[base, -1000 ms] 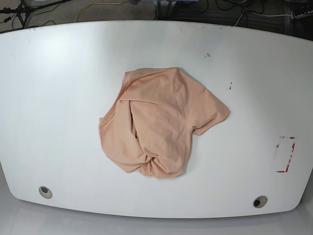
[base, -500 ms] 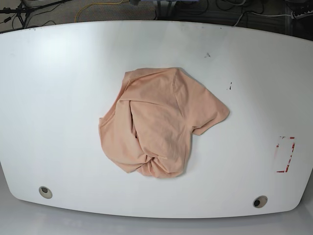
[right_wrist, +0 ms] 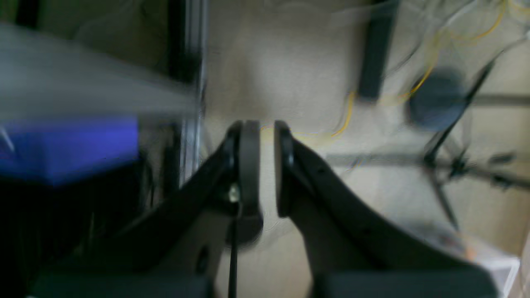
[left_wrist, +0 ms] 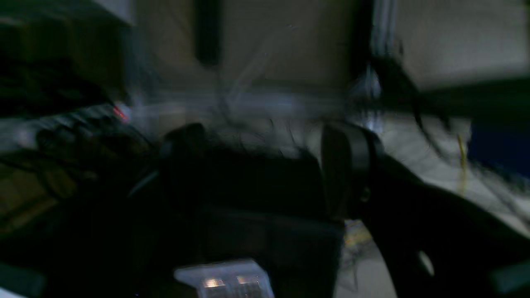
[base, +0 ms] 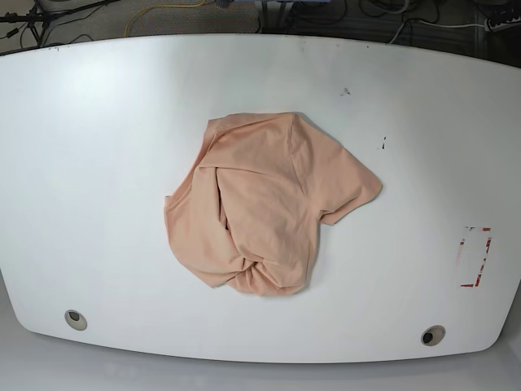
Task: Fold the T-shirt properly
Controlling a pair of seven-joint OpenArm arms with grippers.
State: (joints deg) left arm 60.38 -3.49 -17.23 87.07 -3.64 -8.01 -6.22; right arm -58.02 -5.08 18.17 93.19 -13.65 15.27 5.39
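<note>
The base camera hangs high above the white table and looks almost straight down, far enough back to take in nearly the whole tabletop with a strip of cable-strewn floor along the far edge. Its wide lens bows the table's edges. The left wrist camera sits close behind the left gripper, facing out over dim, blurred floor and cables beside the table. The right wrist camera sits just behind the right gripper, aimed at pale floor, yellow cable and a stand's legs. Neither wrist view shows the tabletop; only the floor is shared.
</note>
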